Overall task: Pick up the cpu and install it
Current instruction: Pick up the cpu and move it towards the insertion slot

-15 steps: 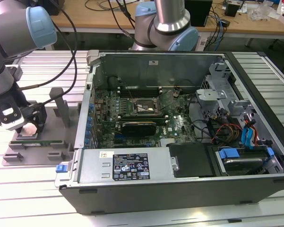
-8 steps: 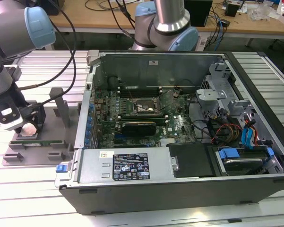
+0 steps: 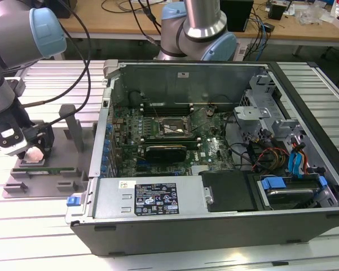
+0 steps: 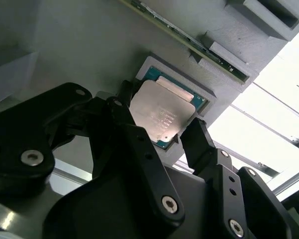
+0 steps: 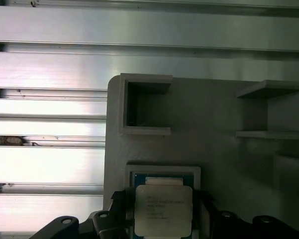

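Observation:
The cpu [image 4: 164, 107] [image 5: 163, 209], a flat square chip with a silvery top plate, lies in a square pocket of the grey fixture plate [image 3: 48, 176] [image 5: 214, 109] at the exterior view's left. My gripper [image 3: 32, 151] [image 4: 159, 113] [image 5: 163, 211] is down over that pocket. Its two black fingers [image 4: 196, 137] sit astride opposite edges of the chip, not yet shut on it. The chip still rests low in the pocket. The black socket frame [image 3: 172, 129] lies on the motherboard inside the open computer case [image 3: 214, 226].
A grey upright block [image 3: 72, 127] and another square pocket [image 5: 144, 107] stand on the fixture plate near the gripper. The case's metal side wall [image 3: 104, 130] rises between fixture and motherboard. A second arm base [image 3: 197, 34] stands behind the case. Cables hang above.

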Robot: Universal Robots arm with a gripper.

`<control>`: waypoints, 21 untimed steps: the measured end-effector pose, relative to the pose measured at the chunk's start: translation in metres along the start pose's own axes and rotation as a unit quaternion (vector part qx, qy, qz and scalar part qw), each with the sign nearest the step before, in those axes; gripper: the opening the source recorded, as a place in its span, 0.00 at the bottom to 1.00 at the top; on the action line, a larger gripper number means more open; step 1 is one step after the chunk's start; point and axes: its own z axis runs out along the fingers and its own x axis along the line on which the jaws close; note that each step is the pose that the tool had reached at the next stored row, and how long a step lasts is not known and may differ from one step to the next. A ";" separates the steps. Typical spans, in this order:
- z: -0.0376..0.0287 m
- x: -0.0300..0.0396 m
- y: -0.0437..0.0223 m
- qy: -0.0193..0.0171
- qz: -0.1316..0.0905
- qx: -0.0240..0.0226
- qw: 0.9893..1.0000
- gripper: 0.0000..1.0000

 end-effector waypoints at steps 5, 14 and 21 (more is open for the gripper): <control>0.0001 -0.0004 -0.0001 0.001 0.000 0.000 1.000 0.66; 0.0001 -0.0004 -0.0001 0.001 0.000 0.000 1.000 0.55; -0.0112 -0.0008 0.0003 0.001 0.000 0.000 1.000 0.55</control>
